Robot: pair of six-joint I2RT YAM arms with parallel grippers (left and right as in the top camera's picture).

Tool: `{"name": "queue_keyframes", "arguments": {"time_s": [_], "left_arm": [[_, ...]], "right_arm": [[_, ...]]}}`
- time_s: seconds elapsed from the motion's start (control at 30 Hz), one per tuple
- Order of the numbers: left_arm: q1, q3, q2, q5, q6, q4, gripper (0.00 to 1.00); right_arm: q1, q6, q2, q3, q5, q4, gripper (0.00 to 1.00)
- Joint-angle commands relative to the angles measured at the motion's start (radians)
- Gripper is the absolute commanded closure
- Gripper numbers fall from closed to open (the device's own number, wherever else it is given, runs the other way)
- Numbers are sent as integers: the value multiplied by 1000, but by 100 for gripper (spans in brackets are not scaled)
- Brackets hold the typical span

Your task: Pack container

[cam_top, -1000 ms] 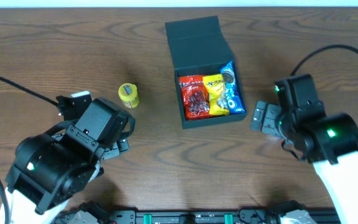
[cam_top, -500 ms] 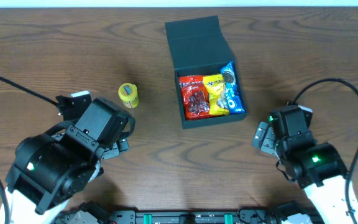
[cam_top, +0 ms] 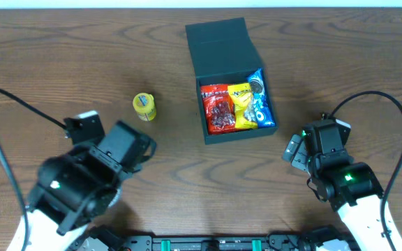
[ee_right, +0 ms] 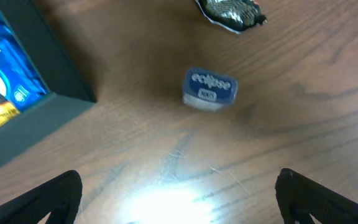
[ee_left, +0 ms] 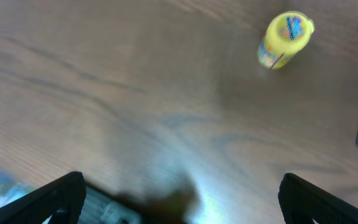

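- My left arm (cam_top: pixel 82 185) is held high, folded on itself, down and to the left of the container (cam_top: pixel 218 45) and well apart from it.
- My left gripper (ee_left: pixel 182 200) angles toward the container's left side, jaws spread wide with nothing between them.
- My right arm (cam_top: pixel 337 174) sits folded near the container's near right corner.
- My right gripper (ee_right: pixel 179 199) faces downward just beside that corner, jaws wide apart and empty.
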Motion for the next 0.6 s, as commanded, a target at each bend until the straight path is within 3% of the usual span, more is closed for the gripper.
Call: {"name": "queue_keyframes", "arguments": {"time_s": [0.0,0.17,0.57], "left_arm": [[-38,-154,-46,-49,-8,111,4],[-31,-396,-24,-80,185,404,5],[-2,-589,196,-79,166,883,5]], "right_arm": [[-9,-10,-8,-1,16,18,1],[-9,-36,-8,-1,9,56,1],[-9,-81,-8,0,-13,111,1]]}}
